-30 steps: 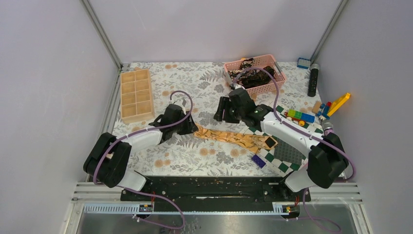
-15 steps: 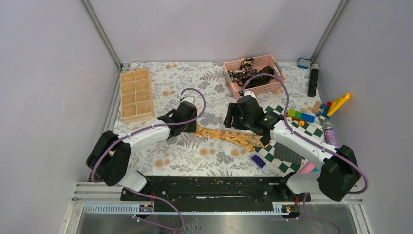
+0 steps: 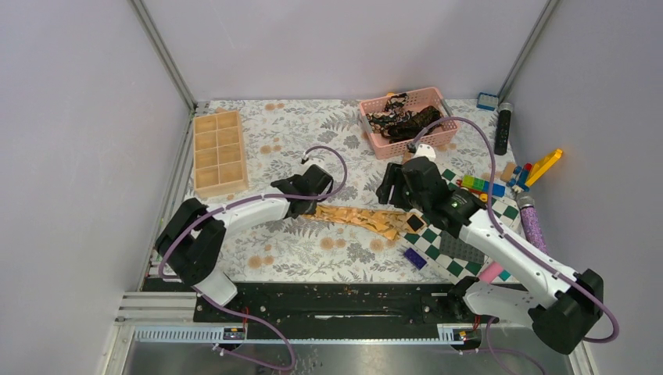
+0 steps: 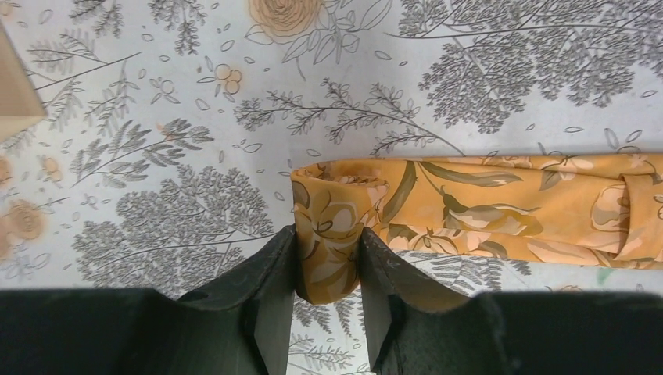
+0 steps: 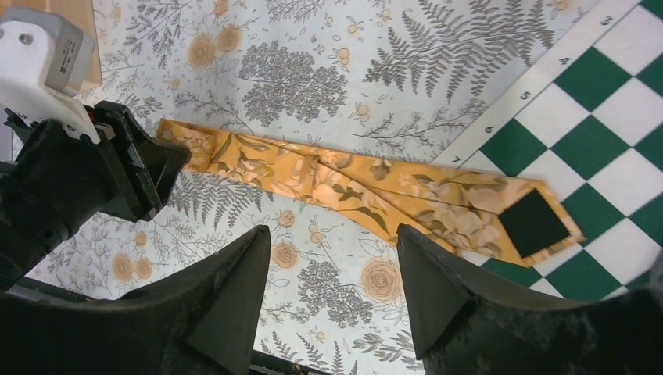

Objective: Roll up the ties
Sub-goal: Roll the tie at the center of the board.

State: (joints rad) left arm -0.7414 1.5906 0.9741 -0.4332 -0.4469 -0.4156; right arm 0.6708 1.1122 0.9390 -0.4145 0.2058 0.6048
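A golden-tan tie [image 3: 367, 219] with a leaf print lies across the floral cloth. Its wide tip with a black label [image 5: 534, 223] rests on the checkered board [image 5: 618, 117]. My left gripper [image 4: 327, 258] is shut on the tie's folded narrow end [image 4: 332, 226], low over the cloth; in the top view it sits at the tie's left end [image 3: 310, 205]. My right gripper [image 5: 335, 234] is open and empty, hovering over the tie's middle [image 5: 367, 183] near the board's corner [image 3: 393, 187]. Dark ties [image 3: 406, 121] lie heaped in the pink basket [image 3: 391, 147].
A wooden compartment tray [image 3: 219, 152] stands at the back left. The checkered board [image 3: 461, 254] lies front right with a purple brick [image 3: 415, 258] beside it. Coloured bricks [image 3: 485, 186] and a black cylinder [image 3: 503, 129] sit at the right edge.
My right arm has shifted to the right. My left gripper has turned but hardly moved the tie's narrow end. My right gripper has swung right and nearer.
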